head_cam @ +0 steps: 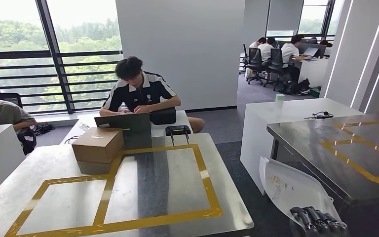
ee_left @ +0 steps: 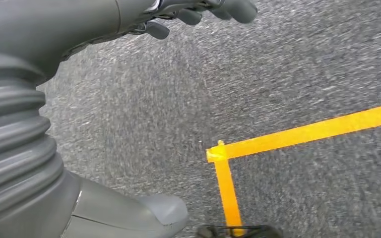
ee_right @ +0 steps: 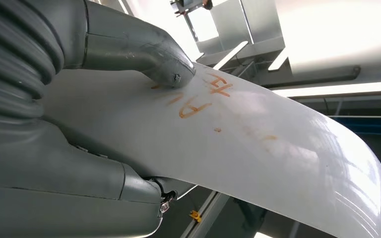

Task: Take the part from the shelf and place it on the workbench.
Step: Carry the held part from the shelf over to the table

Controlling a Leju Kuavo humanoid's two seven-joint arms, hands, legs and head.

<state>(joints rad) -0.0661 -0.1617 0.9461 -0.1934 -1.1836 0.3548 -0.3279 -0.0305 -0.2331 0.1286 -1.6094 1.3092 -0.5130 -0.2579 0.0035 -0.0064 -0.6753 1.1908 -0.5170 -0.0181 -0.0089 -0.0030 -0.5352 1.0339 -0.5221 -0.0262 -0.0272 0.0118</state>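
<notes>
Part (head_cam: 291,187): white curved sheet with orange writing, gripped at its lower edge by the right robot hand (head_cam: 320,218), long axis running up-left toward the tape-marked bench (head_cam: 177,168) ahead-left.

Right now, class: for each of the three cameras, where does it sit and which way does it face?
Head view: high on the body, facing forward-down at the steel workbench; right hand holds the white part.
Left wrist view: behind the left hand, facing grey carpet.
Right wrist view: behind the right hand, facing along the part.
Shared: the orange-lettered part, head and right wrist.
</notes>
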